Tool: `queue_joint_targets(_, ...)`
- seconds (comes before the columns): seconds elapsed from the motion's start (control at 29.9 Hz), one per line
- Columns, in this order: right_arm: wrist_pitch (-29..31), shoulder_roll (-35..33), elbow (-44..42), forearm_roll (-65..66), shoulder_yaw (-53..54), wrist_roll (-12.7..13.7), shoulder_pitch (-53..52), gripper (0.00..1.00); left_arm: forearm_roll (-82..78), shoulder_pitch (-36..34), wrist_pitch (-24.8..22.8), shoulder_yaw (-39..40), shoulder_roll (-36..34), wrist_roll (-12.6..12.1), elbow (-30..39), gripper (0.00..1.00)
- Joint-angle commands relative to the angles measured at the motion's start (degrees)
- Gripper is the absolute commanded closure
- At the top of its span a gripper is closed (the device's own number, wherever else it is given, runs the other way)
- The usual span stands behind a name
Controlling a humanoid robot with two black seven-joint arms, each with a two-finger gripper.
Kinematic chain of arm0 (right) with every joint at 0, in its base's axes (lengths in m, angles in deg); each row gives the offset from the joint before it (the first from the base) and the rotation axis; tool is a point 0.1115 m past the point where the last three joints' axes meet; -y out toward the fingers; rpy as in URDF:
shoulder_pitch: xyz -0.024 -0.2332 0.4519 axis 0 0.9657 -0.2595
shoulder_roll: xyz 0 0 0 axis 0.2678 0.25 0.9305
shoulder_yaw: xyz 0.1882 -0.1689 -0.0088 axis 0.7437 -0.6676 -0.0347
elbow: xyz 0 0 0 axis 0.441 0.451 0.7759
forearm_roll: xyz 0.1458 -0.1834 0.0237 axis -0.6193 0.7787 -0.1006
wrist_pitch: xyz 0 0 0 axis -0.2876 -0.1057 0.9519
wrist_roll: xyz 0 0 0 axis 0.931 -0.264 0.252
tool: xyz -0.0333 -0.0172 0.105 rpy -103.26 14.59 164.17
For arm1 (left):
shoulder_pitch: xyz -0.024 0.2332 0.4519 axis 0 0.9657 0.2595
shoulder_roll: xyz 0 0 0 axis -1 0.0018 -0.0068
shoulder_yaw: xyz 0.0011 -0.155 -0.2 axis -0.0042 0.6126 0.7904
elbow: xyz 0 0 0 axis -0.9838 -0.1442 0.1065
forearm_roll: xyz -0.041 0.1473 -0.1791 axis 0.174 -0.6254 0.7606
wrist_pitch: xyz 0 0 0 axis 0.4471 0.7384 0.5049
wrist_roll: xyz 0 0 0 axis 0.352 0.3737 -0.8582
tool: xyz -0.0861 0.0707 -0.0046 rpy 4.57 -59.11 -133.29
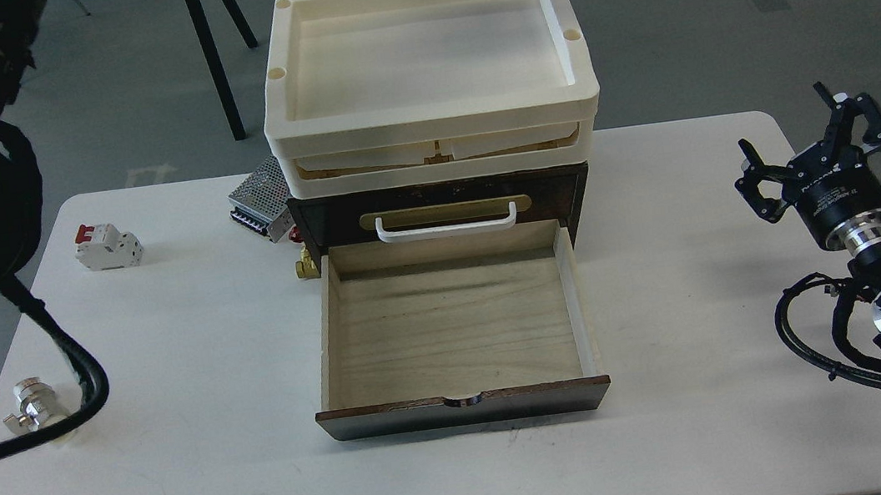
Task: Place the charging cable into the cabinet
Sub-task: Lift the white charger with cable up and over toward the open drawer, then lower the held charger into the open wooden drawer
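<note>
Near edge: bare white bench. Small metal fitting at my left, beside the left arm's cable; left fingers out of frame. Cabinet at centre, its lower drawer pulled out toward me, pale wood inside. I cannot find the charging cable anywhere on view. My right gripper hovers at the bench's right edge, fingers spread, grasping nothing. Further back: red-switched breaker left, perforated metal box beside the cabinet, cream trays stacked on top.

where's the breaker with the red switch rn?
Head view: breaker on the table's far left, left of the perforated metal box beside the cabinet.
</note>
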Motion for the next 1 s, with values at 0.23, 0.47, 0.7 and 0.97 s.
queue_joint_targets(0.23,0.0,0.0,0.0,0.0,0.0,0.0,0.0,0.01,-6.3,1.2,4.5,-2.2,-5.8,0.0,30.3,1.0)
queue_joint_targets(0.47,0.0,0.0,0.0,0.0,0.0,0.0,0.0,0.01,-8.8,1.5,10.4,-2.2,-12.6,0.0,48.2,1.0)
queue_joint_targets(0.7,0.0,0.0,0.0,0.0,0.0,0.0,0.0,0.01,-13.4,5.9,11.4,-2.3,-16.1,0.0,56.7,1.0)
queue_joint_targets(0.97,0.0,-0.1,0.0,0.0,0.0,0.0,0.0,0.01,-19.6,16.4,13.3,-2.2,-18.9,0.0,59.2,1.0)
